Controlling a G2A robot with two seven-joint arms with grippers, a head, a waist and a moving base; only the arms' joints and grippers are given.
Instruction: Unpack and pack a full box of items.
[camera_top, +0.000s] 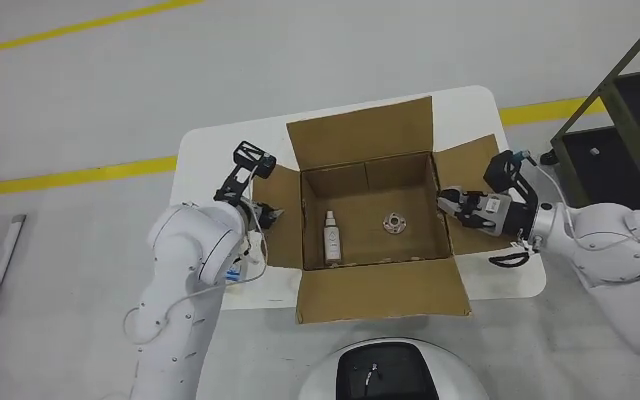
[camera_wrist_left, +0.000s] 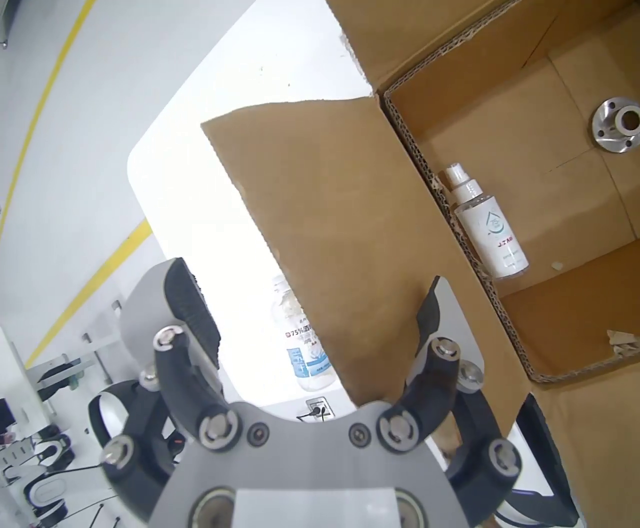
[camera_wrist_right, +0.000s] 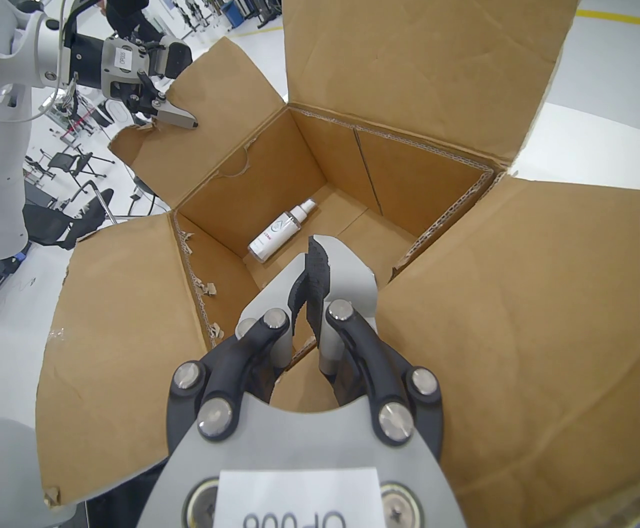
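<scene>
Box (camera_top: 365, 176) open above; bottle (camera_top: 331, 238) and flange (camera_top: 395, 222) inside.

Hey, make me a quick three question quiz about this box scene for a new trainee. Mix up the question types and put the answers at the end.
1. True or false: the spray bottle stands upright inside the box.
2. The left gripper, at the box's side flap, is: A) open, B) shut with nothing in it, C) shut on the spray bottle.
3. Fill in: besides the spray bottle, the box floor holds a metal ____.

Key
1. False; it lies on its side.
2. A.
3. flange.
</scene>
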